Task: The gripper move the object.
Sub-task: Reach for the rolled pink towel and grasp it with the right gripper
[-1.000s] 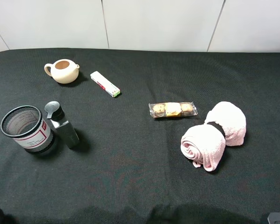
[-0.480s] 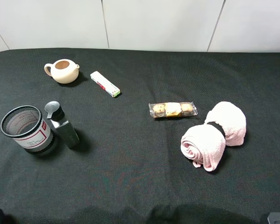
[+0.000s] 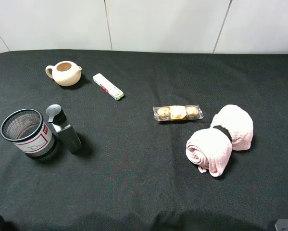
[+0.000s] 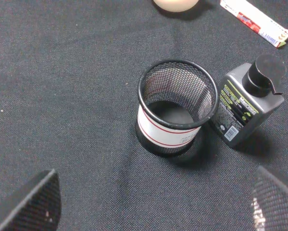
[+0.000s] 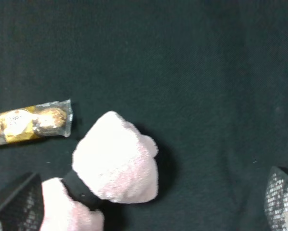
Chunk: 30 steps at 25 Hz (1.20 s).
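Observation:
The pale-pink rolled towel [image 3: 220,138], two lobes cinched by a black band, lies on the black cloth at the right of the exterior view. It also shows in the right wrist view [image 5: 115,161], between and ahead of my right gripper [image 5: 148,211], whose mesh-patterned fingertips [image 5: 16,204] stand wide apart, open and empty, above it. My left gripper [image 4: 153,207] is open and empty too, hovering over the cloth near the mesh cup [image 4: 176,111]. In the exterior view only slivers of the arms show at the bottom corners.
A clear packet of cookies [image 3: 177,113] lies just left of the towel. A cream teapot [image 3: 64,73] and a white box [image 3: 108,86] sit at the back left. The mesh cup [image 3: 26,132] and a grey bottle [image 3: 64,129] stand at the left.

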### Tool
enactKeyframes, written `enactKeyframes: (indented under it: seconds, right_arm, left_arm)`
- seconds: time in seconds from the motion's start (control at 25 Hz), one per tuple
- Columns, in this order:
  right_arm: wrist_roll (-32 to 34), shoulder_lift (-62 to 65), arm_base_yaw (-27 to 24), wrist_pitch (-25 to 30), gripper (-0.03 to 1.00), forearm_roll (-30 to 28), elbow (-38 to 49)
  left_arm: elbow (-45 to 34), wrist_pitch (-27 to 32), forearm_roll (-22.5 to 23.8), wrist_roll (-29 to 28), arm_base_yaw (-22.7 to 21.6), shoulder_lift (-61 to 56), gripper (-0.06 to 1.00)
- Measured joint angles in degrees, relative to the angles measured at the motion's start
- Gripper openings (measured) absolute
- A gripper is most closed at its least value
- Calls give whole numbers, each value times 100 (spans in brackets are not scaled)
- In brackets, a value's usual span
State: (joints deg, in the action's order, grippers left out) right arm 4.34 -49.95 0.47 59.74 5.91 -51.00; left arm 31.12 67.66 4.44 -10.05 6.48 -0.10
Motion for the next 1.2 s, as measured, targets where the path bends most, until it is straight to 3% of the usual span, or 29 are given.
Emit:
enactKeyframes:
  seconds: [0.84, 1.2]
  right_arm:
    - [2335, -751, 0, 169, 69, 316, -86]
    - [2815, -849, 0, 402, 69, 252, -90]
  left_arm:
    - [0, 0, 0, 0, 0, 0, 83]
    - [0, 0, 0, 0, 0, 0, 83]
